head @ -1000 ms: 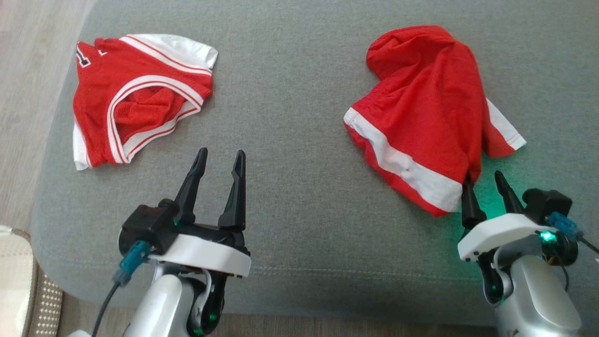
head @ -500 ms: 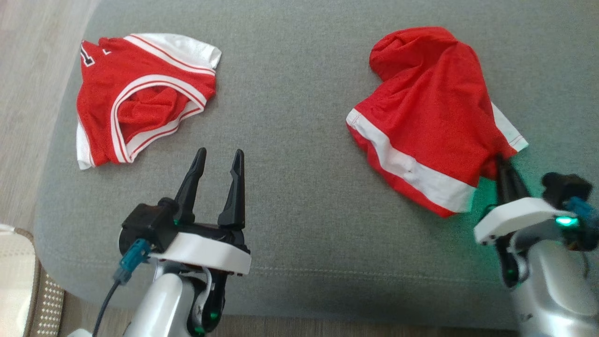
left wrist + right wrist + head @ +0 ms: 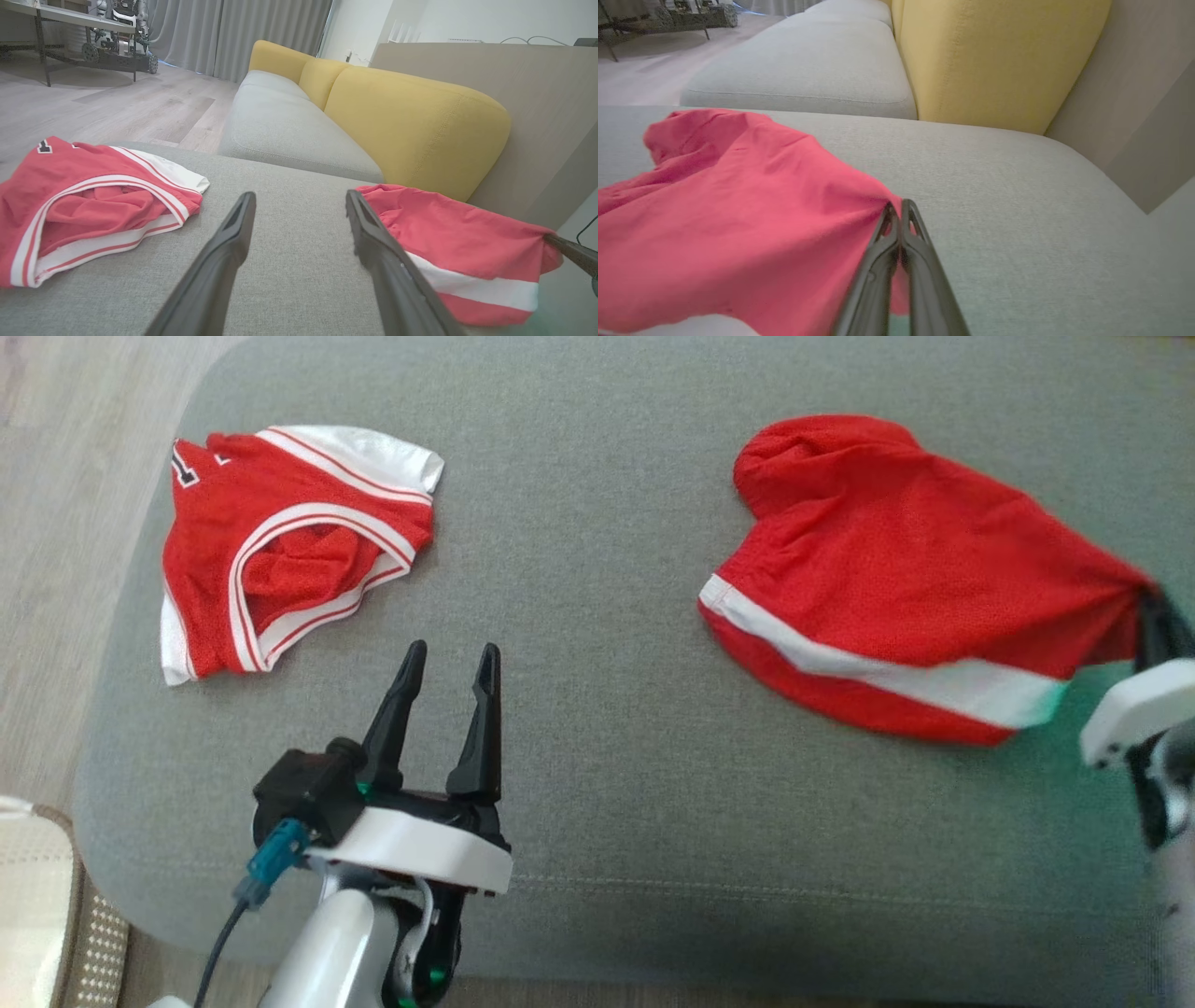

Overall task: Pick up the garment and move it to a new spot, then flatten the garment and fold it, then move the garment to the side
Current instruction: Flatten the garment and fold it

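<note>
A red garment [image 3: 896,588] with a white band lies on the grey cushion [image 3: 597,784] at the right, stretched out toward the right edge. My right gripper [image 3: 1150,602] is shut on its right corner, and the pinched cloth shows between the closed fingers [image 3: 896,233] in the right wrist view, where the garment [image 3: 738,219] spreads to the left. My left gripper [image 3: 450,658] stands open over bare cushion at the lower left, holding nothing. In the left wrist view the same garment [image 3: 444,238] lies right of its fingers [image 3: 373,242].
A second red garment [image 3: 280,551] with white trim lies crumpled at the cushion's far left, also seen as the trimmed garment [image 3: 93,205] in the left wrist view. A yellow sofa back [image 3: 411,121] and wooden floor [image 3: 56,523] border the cushion.
My right gripper closed on the garment's near right corner and pulled it to the right, stretching the cloth out. The head camera shifted slightly. The left arm stayed put.
</note>
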